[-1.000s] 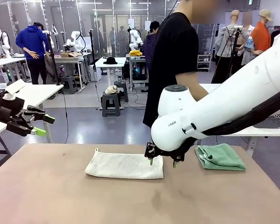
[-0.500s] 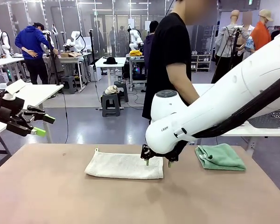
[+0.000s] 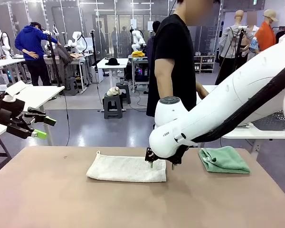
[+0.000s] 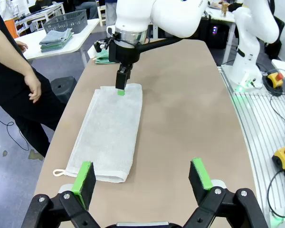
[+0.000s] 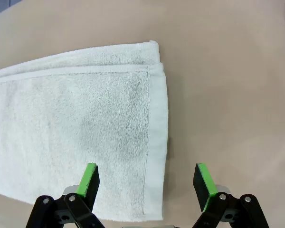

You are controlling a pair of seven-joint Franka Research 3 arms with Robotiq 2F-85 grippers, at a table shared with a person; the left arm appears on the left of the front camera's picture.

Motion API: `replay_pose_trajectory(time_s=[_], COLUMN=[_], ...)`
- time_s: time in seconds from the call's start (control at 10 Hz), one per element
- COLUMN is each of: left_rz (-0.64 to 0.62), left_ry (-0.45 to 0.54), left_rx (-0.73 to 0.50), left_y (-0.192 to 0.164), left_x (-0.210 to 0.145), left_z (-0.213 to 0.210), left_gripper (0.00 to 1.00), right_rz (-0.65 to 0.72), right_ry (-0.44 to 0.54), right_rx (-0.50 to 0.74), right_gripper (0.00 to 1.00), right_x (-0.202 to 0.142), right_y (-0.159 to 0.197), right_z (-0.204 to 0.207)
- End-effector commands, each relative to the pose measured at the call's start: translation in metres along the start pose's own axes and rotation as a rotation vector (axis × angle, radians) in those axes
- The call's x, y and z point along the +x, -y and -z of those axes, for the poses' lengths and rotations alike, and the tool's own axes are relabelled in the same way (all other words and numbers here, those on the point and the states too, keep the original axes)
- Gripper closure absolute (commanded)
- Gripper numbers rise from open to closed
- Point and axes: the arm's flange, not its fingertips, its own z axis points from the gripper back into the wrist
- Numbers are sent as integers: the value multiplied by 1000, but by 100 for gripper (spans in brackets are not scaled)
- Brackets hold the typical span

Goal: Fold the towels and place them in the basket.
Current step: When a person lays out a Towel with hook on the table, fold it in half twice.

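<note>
On the brown table (image 3: 47, 199) lies a cream-white terry-cloth towel (image 3: 127, 169), folded into a long flat rectangle, near the middle. The right gripper (image 3: 162, 166) hangs just above its right end, jaws apart, one finger over the cloth and one past its edge. The left gripper (image 3: 43, 128) hovers off the table's left side, jaws apart. A folded mint-green towel (image 3: 223, 159) rests farther right; a person (image 3: 173, 66) stands beyond.

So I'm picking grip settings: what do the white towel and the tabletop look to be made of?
The white towel looks like soft terry cloth: a matte, nubby pile with a flat woven hem band along its edge. The tabletop looks like a smooth, matte brown-beige sheet, perhaps laminate or a mat; the views leave that open.
</note>
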Motion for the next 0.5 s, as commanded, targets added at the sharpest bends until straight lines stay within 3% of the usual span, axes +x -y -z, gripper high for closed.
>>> replay_pose_trajectory(time_s=[0.0, 0.1, 0.2, 0.3, 0.4], left_rz=[-3, -3, -3, -3, -3], left_ry=[5, 5, 5, 5, 5], left_rx=[-1, -1, -1, -1, -1], left_y=[0, 0, 0, 0, 0], left_x=[1, 1, 1, 1, 1], left_z=[-1, -1, -1, -1, -1], left_gripper=[0, 0, 0, 0, 0], right_rz=[13, 14, 0, 6, 7], right_ry=[10, 2, 2, -6, -8], right_rx=[-2, -2, 0, -3, -5], right_gripper=[0, 0, 7, 20, 26], right_x=[8, 10, 11, 12, 13], right_y=[-9, -8, -8, -8, -9], right_z=[10, 13, 16, 18, 20])
